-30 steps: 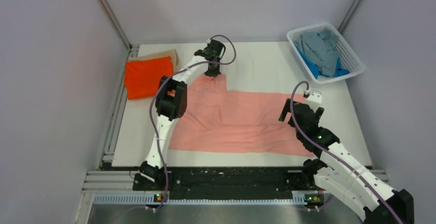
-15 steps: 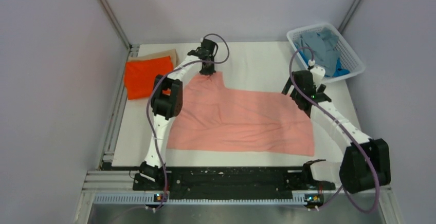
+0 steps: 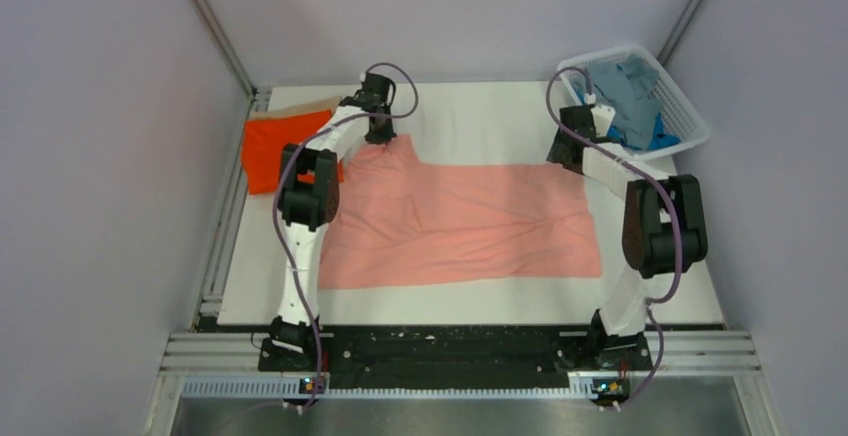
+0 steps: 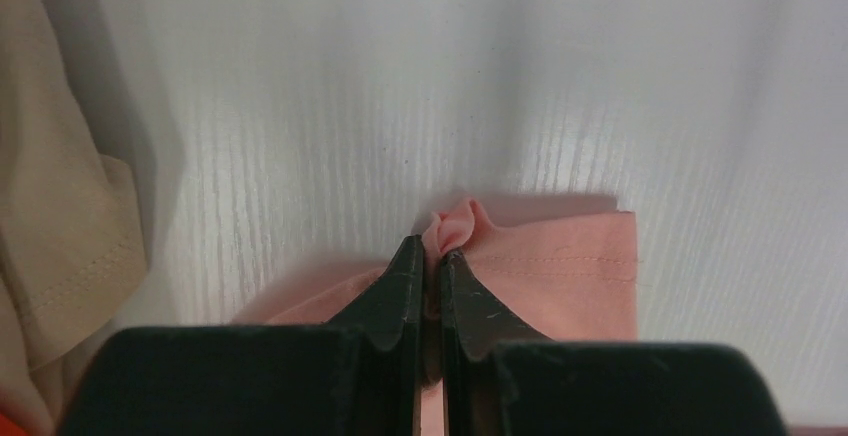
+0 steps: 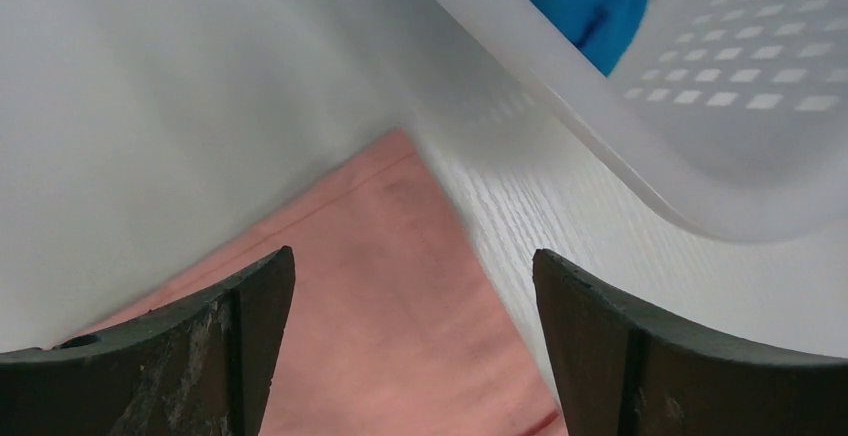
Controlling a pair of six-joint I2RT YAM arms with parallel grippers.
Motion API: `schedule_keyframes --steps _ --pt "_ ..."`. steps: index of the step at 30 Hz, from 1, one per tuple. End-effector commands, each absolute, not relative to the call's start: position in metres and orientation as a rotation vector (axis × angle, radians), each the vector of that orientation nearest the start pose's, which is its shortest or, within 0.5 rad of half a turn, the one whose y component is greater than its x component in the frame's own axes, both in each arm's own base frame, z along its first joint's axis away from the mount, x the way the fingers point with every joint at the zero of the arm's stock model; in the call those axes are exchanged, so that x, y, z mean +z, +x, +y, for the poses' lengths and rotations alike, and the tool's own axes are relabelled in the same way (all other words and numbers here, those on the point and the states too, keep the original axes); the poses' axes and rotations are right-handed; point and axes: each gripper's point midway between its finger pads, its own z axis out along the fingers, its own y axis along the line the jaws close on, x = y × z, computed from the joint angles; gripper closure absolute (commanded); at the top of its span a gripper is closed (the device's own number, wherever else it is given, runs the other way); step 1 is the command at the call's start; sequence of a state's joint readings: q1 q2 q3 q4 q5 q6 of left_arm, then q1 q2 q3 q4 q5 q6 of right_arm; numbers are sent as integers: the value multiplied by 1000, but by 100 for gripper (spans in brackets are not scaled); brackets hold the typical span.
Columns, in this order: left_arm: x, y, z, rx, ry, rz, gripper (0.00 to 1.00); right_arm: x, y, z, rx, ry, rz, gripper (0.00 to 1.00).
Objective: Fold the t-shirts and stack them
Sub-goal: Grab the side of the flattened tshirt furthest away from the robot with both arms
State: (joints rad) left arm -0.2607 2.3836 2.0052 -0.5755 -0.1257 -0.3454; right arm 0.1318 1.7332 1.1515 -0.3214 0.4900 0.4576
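Far left on the white bench: bright orange t-shirt, folded, lying on top of a tan t-shirt, with only a strip of tan showing along the far edge. From the left wrist, tan hem and stitching along the left border, a sliver of orange in the bottom corner.

Just right of that stack: left end effector, clenched on the salmon pink t-shirt. Fingers pressed close together, a small fold of pink cloth bunched up between the tips. Grasped at the far-left corner of the shirt, where a narrower flap juts toward the back of the bench.

Across the middle: rest of the salmon pink t-shirt spread flat on the bench, lightly creased, near edge running almost straight from left to right.

Over the shirt's far-right corner: right end effector, released, fingers standing wide apart with nothing between them. Pink corner and its stitched hem visible below the gap. Not touching the cloth but just above it.

Far right, just beside that corner: white plastic mesh basket at the back corner of the bench. Inside, grey t-shirt crumpled on top of the blue t-shirt, neither folded.
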Motion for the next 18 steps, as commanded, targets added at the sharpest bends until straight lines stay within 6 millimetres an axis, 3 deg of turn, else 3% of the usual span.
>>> schedule_keyframes --steps 1,6,13,18 --pt "69 565 -129 -100 -189 2432 100 88 470 -10 -303 573 2216 14" --pt "83 562 -132 -136 -179 2414 100 65 485 -3 -289 584 2263 23" --pt "93 547 -150 -272 -134 2401 100 39 464 -4 -305 607 2314 34" --pt "98 531 -157 -299 -124 2421 100 42 452 -1 -265 618 2313 48"
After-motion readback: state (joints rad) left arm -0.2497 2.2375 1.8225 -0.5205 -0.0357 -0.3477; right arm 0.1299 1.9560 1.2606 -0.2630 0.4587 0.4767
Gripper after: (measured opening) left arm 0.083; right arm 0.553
